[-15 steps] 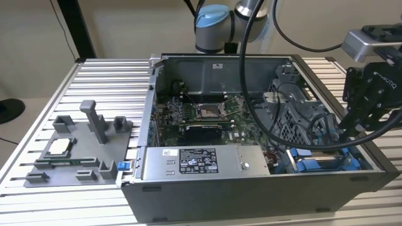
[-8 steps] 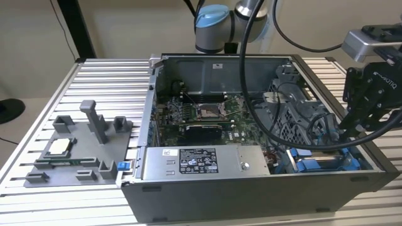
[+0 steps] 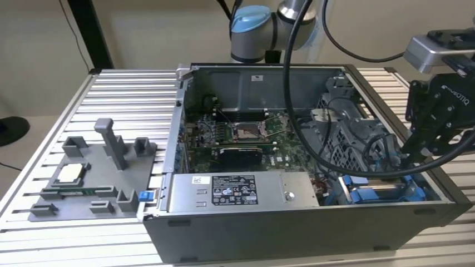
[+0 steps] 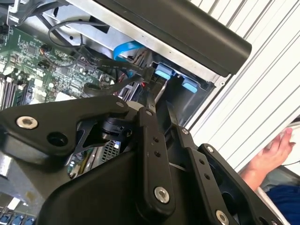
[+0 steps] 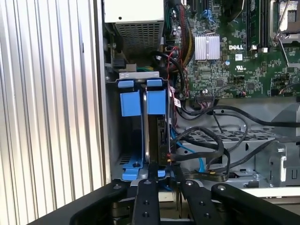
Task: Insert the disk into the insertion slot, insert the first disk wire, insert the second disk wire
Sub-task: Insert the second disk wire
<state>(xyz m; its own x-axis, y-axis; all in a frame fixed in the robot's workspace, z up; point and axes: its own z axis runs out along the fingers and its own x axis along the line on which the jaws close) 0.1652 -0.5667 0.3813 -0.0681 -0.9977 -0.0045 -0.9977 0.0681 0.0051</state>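
Desk (image 3: 126, 83), ribbed metal, carrying from the exterior view's left: grey fixture block (image 3: 111, 150) with a square chip (image 3: 72, 173) lying on its plate, then an open computer case (image 3: 297, 233), lid off. Within the case, left to right in that view: power supply box (image 3: 245, 192) with a label along the near wall, motherboard (image 3: 237, 139) behind it, perforated cage (image 3: 352, 136), and at the near right corner the insertion slot (image 3: 382, 192), marked by blue trim. Disk (image 5: 151, 136): standing on edge inside the slot in the first wrist view, blue carrier tab (image 5: 157, 101) at its far end, seated by the look of it; a second blue tab sits just beside. Hand (image 3: 412, 156): hanging over the slot at the exterior view's right, fingers drawn narrow; in the second wrist view they seem pinched on the black plug of a disk wire (image 4: 151, 74), right at the disk's connector edge. Step judged: first wire insertion, disk already home. Care advised: plug held square to the socket, pushed straight along the disk's length, no twist; loose black cables (image 5: 200, 131) crowd just beside and could snag. Person's hand (image 4: 274, 150): outside the case, well apart from the work.
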